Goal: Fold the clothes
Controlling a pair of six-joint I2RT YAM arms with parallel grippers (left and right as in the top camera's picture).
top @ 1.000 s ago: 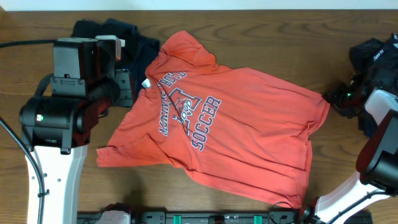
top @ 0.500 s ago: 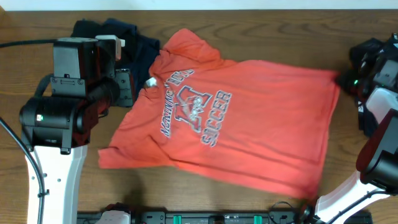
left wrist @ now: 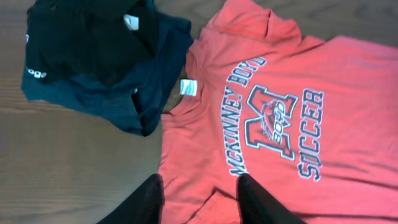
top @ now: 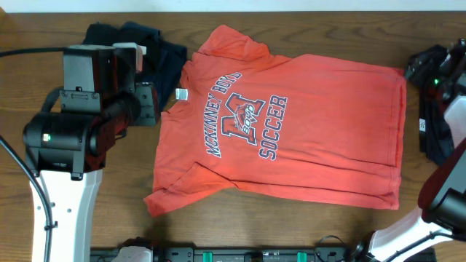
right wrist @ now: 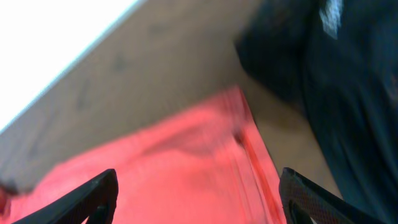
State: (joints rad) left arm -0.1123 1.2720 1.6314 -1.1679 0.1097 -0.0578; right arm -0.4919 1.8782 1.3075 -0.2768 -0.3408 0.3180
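The coral-red T-shirt (top: 291, 124) lies spread nearly flat on the wooden table, chest lettering up, collar to the left, hem to the right. Its lower left sleeve is folded over. My left gripper (top: 149, 102) sits just left of the collar. In the left wrist view it (left wrist: 202, 202) is open and empty. My right gripper (top: 419, 71) hovers at the shirt's top right hem corner. In the right wrist view it (right wrist: 199, 199) is wide open above the hem (right wrist: 186, 162), holding nothing.
A black and navy garment pile (top: 135, 44) lies at the back left, touching the shirt's shoulder; it also shows in the left wrist view (left wrist: 99, 56). More dark clothes (top: 440, 131) lie at the right edge, also in the right wrist view (right wrist: 348, 81).
The shirt was drawn to the right and flattened out. My right gripper moved right and back with the hem and now stands open over it. The left arm has not moved.
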